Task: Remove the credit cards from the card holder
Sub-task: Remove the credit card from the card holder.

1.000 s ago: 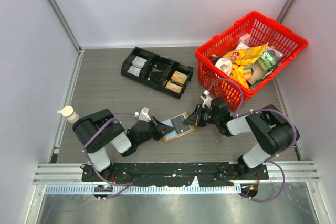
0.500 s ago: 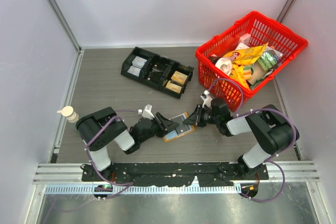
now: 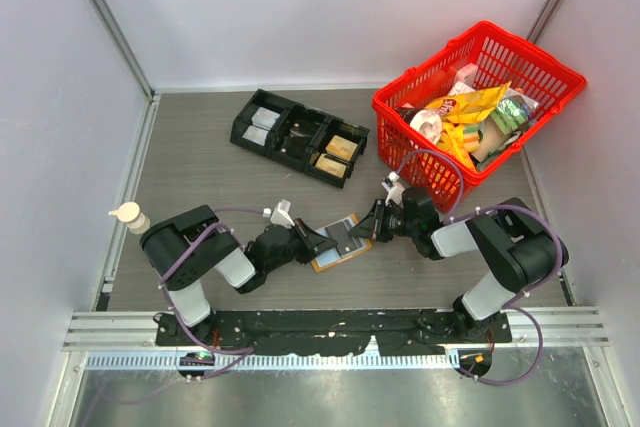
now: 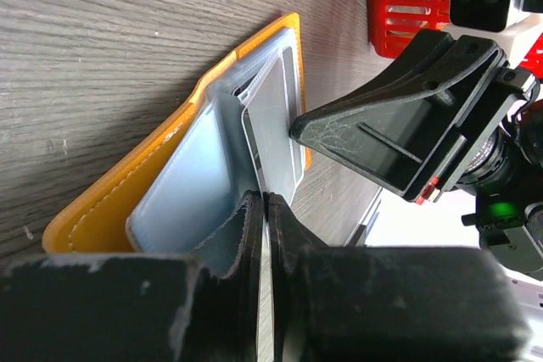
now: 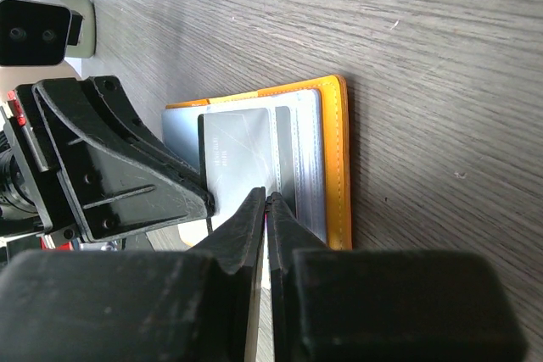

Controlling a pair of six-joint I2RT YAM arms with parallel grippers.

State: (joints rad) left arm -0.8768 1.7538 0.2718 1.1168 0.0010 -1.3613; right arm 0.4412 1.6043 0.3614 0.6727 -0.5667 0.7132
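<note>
Card holder open on counter; left tool clamped on grey card for extraction; right tool together, seemingly steadying holder.

Bright, even light from above fills the overhead view. Shadows on the tabletop are short and soft, and the white walls look nearly washed out. In both wrist views the wood grain is crisp, while the left claw and right claw loom dark and soft-edged. The grey card carries a dull sheen.
</note>
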